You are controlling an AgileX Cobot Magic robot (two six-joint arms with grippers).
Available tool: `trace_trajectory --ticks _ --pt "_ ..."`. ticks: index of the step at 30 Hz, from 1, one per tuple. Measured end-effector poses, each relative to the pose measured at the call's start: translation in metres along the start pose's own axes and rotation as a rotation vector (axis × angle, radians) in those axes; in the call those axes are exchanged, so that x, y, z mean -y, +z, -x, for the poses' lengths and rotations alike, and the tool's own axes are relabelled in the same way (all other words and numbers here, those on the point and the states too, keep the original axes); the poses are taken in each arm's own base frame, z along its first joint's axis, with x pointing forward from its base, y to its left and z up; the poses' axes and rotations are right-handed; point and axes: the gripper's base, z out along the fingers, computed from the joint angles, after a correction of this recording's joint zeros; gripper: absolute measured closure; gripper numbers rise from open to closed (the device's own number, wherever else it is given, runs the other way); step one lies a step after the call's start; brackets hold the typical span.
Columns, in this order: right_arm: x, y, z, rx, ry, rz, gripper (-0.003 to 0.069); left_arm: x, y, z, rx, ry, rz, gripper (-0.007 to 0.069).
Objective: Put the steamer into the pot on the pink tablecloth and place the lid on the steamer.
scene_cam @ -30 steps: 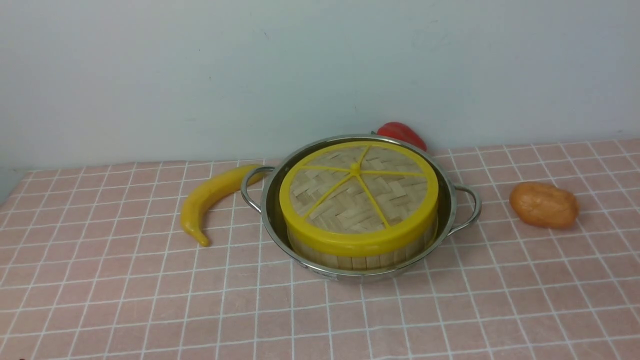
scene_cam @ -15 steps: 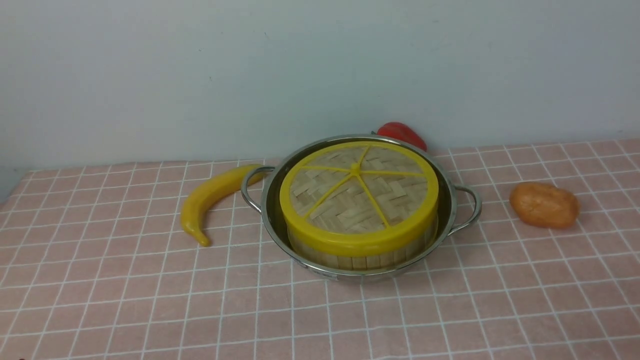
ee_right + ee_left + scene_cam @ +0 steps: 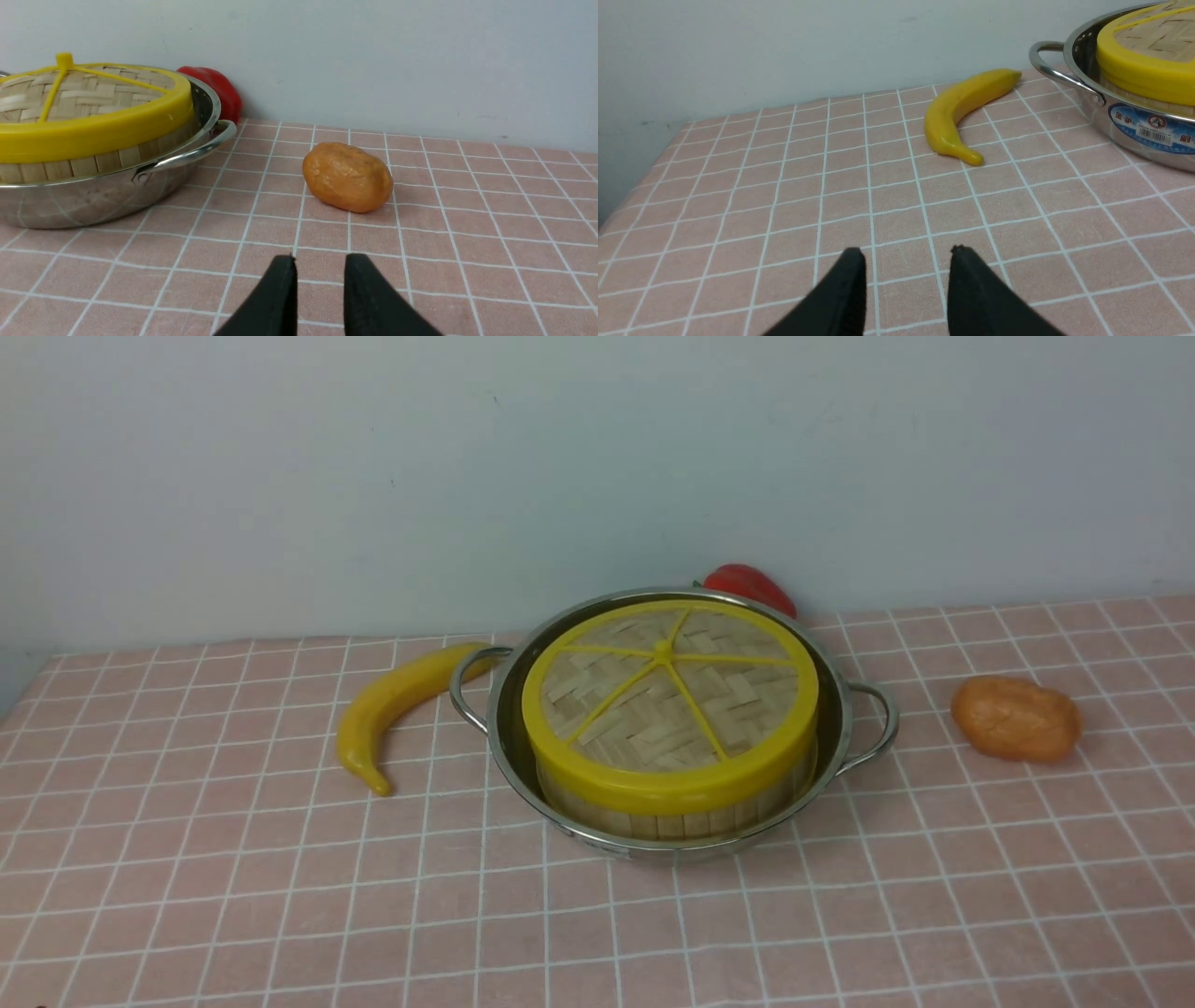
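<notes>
Front view was pretty tidy: the pot [image 3: 672, 845] was parked on the pink tablecloth [image 3: 233, 896] about mid-table, the steamer [image 3: 672, 817] was seated inside it, and the lid [image 3: 667, 705] was laid flat on top of the steamer, its yellow rim lined up with the basket wall. Only the slatted side of the steamer could be seen under that rim, so whatever was inside was hidden. A yellow banana [image 3: 397, 705] was found just beside the pot's left handle, a red pepper [image 3: 750, 586] was tucked behind the pot against the wall, and an orange potato-looking lump [image 3: 1016, 719] was set well off to the right. No arms were caught in that shot. From the left wrist camera, the left gripper [image 3: 908, 252] was seen with its black fingers spread apart over bare cloth, nothing between them, well short of the banana and pot. From the right wrist camera, the right gripper [image 3: 320, 259] was seen with a narrower gap between its fingers, also holding nothing, hovering short of the orange lump, pot off to its side.
</notes>
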Motion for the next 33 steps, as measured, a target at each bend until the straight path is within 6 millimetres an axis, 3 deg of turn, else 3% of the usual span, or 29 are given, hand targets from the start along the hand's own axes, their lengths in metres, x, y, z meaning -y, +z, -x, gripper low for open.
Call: trace_trajectory --ticks 33 --pt "0.0000 0.0000 -0.0001 0.000 0.006 0.000 0.0419 0.0000 0.0000 0.0000 0.000 0.000 0.000 0.0382"
